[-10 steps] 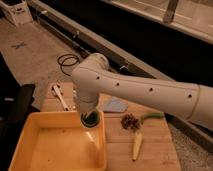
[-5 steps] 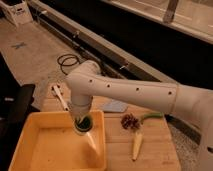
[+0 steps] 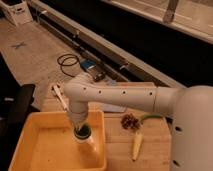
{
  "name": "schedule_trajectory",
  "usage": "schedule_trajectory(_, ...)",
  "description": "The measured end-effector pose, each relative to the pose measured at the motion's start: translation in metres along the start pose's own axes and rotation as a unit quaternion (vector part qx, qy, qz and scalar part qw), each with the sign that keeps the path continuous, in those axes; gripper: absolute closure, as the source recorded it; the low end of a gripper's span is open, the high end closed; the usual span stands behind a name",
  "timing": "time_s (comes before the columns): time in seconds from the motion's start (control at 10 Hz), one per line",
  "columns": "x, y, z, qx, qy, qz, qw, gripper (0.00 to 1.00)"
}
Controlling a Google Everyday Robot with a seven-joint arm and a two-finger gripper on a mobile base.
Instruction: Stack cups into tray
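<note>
The yellow-orange tray [image 3: 30,150] sits at the lower left on the wooden table. My white arm reaches down from the right into the tray. My gripper [image 3: 81,131] is at the tray's right part, over the green cup [image 3: 82,131], which sits inside a pale cup [image 3: 84,140]. The arm's wrist hides the gripper itself.
A pale toy corn with a green stem [image 3: 138,141] and a brown pine cone [image 3: 130,122] lie on the table [image 3: 155,150] right of the tray. A white utensil [image 3: 59,96] lies behind the tray. A cable coil [image 3: 69,62] lies on the floor beyond.
The arm has swung left and lower into the tray, carrying the green cup with it.
</note>
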Motion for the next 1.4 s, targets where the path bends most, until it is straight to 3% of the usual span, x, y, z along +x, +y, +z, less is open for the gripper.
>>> schedule_trajectory(0.2, 0.007, 0.007, 0.012, -0.007, -0.006, 0.019, 0.9998, 0.86)
schedule_trajectory(0.4, 0.015, 0.014, 0.018, -0.008, -0.01, 0.038, 0.9992, 0.63)
schedule_trajectory(0.8, 0.018, 0.016, 0.023, -0.01, -0.002, 0.054, 0.9985, 0.27)
schedule_trajectory(1.4, 0.019, 0.016, 0.024, -0.011, -0.002, 0.054, 0.9985, 0.23)
